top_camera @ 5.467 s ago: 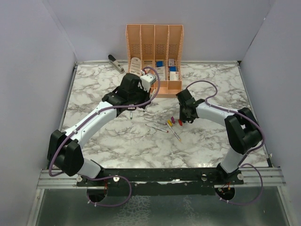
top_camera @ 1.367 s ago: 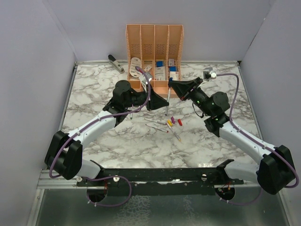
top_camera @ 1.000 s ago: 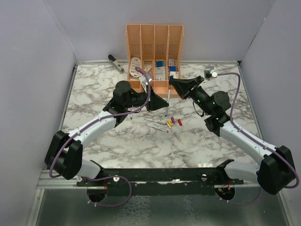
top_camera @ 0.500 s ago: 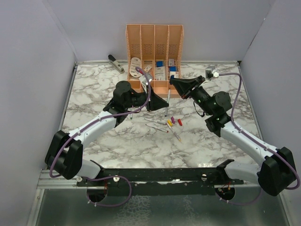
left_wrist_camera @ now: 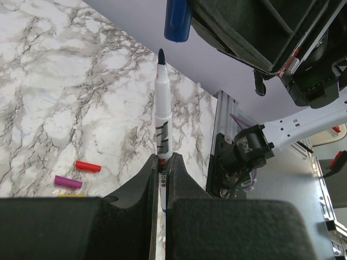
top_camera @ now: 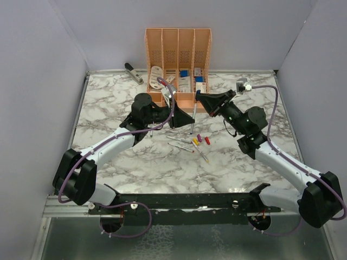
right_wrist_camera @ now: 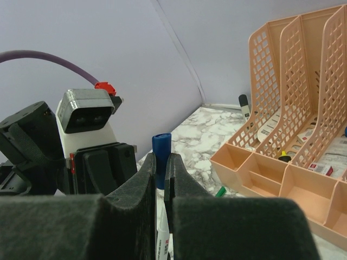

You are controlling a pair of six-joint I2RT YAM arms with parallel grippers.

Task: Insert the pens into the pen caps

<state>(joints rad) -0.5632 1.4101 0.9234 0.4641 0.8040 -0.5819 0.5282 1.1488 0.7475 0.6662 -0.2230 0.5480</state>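
My left gripper (left_wrist_camera: 162,160) is shut on a white pen (left_wrist_camera: 162,116) and holds it upright with its dark tip bare. My right gripper (right_wrist_camera: 160,158) is shut on the blue cap (right_wrist_camera: 161,145). In the left wrist view the blue cap (left_wrist_camera: 178,21) hangs just above the pen's tip, a small gap apart. In the top view both grippers meet in front of the organizer, left gripper (top_camera: 182,117), right gripper (top_camera: 199,97). Other pens (top_camera: 182,142) lie on the table beside the yellow cap (top_camera: 195,142), purple cap (top_camera: 199,138) and red cap (top_camera: 207,140). A green cap (right_wrist_camera: 220,191) lies near the organizer.
A peach organizer (top_camera: 178,54) with blue and white items stands at the back middle, close behind both grippers. A grey-black stapler (top_camera: 133,73) lies at the back left. The marble table (top_camera: 108,108) is walled on three sides.
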